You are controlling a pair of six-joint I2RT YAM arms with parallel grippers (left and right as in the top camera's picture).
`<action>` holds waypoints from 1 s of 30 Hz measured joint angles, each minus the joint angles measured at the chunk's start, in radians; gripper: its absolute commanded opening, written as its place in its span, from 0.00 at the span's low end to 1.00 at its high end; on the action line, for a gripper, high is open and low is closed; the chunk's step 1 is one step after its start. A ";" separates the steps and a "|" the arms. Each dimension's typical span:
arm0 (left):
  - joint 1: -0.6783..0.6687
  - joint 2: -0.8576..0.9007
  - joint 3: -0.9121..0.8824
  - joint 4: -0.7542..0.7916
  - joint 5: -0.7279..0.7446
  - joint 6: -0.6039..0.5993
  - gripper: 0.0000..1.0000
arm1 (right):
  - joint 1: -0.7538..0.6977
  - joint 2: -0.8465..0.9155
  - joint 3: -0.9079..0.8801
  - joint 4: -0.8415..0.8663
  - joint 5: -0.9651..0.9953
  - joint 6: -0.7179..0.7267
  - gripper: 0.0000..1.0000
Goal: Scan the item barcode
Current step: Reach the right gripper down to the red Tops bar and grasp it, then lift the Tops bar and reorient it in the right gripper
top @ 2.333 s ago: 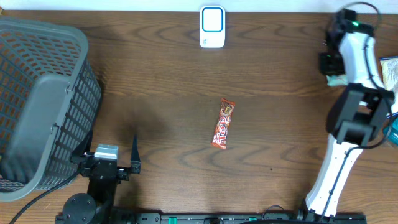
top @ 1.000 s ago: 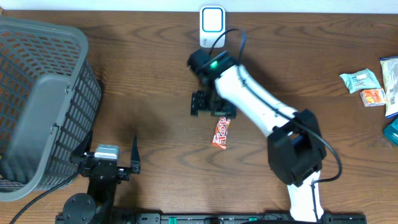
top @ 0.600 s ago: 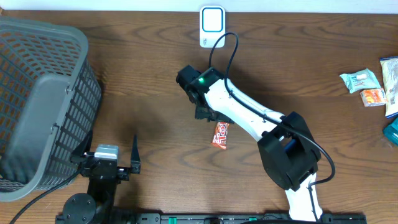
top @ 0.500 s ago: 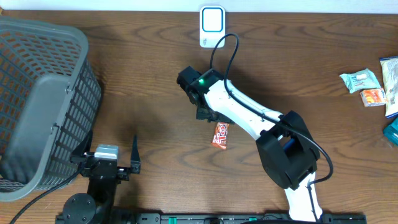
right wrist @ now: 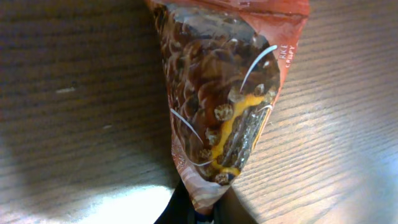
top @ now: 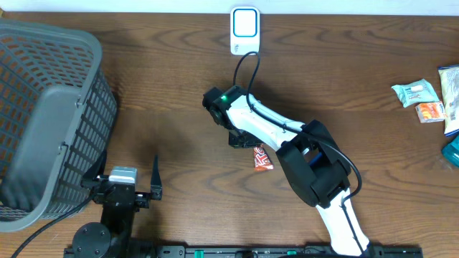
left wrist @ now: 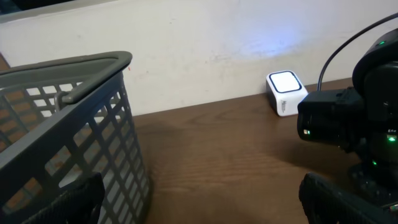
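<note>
Grey mesh basket (top: 43,115) and snack packets (top: 450,79) on a brown wooden worktop (top: 165,86).
The basket stands at the left edge; the packets lie at the right edge, a small orange one (top: 430,111) just beside a white and teal one (top: 414,92).

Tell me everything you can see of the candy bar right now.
The candy bar has a glossy red-orange wrapper printed with a chocolate-coated crispy bar and caramel. The right tool is shut on its middle, and the wrapper fans out from the grip over the wooden table. From overhead only one end shows past the arm, near the table's middle. Whether it is lifted cannot be told.
</note>
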 measured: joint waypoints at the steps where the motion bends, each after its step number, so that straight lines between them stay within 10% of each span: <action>1: 0.000 0.000 0.000 0.000 0.000 0.000 1.00 | 0.000 0.000 0.002 -0.003 0.002 -0.017 0.01; 9: 0.000 0.000 0.000 0.000 0.000 0.000 1.00 | -0.026 0.029 0.082 -0.072 -0.150 -0.323 0.01; 23: 0.000 0.000 0.000 0.000 0.000 0.000 1.00 | -0.253 0.038 0.186 -0.158 -1.355 -1.250 0.01; 30: 0.000 0.000 0.000 0.000 0.000 0.000 1.00 | -0.268 0.038 0.118 -0.167 -1.683 -1.479 0.01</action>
